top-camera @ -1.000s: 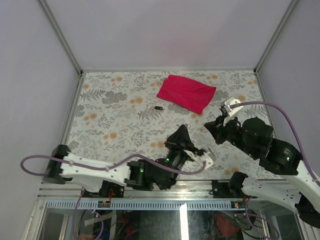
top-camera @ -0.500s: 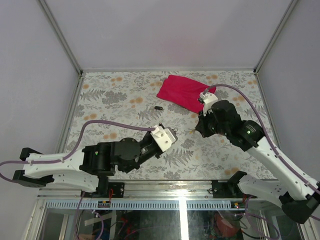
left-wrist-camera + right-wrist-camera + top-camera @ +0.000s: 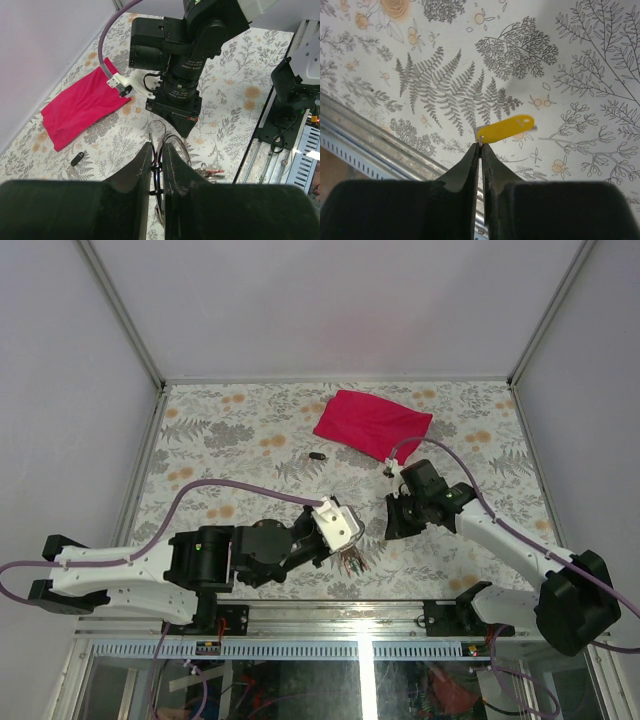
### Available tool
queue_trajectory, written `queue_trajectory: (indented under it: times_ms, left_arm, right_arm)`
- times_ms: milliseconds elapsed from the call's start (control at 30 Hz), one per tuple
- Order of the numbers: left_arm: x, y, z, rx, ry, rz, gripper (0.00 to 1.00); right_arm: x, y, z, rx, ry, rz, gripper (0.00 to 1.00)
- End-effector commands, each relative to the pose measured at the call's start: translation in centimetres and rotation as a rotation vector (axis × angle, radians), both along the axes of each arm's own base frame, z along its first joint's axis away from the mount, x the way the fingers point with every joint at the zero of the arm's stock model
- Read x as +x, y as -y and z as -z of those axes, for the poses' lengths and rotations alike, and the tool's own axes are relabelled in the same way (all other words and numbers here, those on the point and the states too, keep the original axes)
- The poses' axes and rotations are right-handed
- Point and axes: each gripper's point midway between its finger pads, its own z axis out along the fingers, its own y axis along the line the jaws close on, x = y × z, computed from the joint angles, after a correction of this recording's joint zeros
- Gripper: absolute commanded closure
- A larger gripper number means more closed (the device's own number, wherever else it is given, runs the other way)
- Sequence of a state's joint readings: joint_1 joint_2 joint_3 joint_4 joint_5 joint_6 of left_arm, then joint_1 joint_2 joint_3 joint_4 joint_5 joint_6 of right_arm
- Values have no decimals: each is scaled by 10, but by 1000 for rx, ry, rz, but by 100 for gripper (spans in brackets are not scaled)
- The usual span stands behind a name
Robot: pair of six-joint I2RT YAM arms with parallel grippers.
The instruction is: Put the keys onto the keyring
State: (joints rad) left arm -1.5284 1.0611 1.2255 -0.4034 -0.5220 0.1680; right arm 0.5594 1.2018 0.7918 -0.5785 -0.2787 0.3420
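Left fingers [image 3: 142, 167]: clenched on the keyring [image 3: 350, 556]. The wire passes between the tips, and the key bunch [image 3: 210, 172] hangs just beside them, over the bench [image 3: 230, 440].

Right fingers [image 3: 469, 165]: pinched on the metal end of the yellow key [image 3: 505, 129]. Its plastic head juts out past the tips.

The right fingers stand well below the left ones, not touching. A red cloth [image 3: 372, 426] lies beyond both pairs, with a small black item [image 3: 317, 455] near it.
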Motion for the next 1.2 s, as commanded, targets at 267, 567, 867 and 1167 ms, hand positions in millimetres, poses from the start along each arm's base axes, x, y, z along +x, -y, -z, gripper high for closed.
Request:
queue_trajectory:
  times_ms: [267,567,867,1167]
  left_arm:
    - [5,2,-6,-20,-1,-26,100]
    - [12,0,-3,34,63,-39,100]
    - [21,-3,-13,84,184,-69,100]
    - [23,-2,-20,82,226,-68,100]
  right_arm:
    - [36,1,-13,31,186,98,63]
    - [30,-1,-182,295,560,74,49]
    - [-22,-25,-296,623,573,-67,49]
    - [-44,-52,-299,747,330,-173,51]
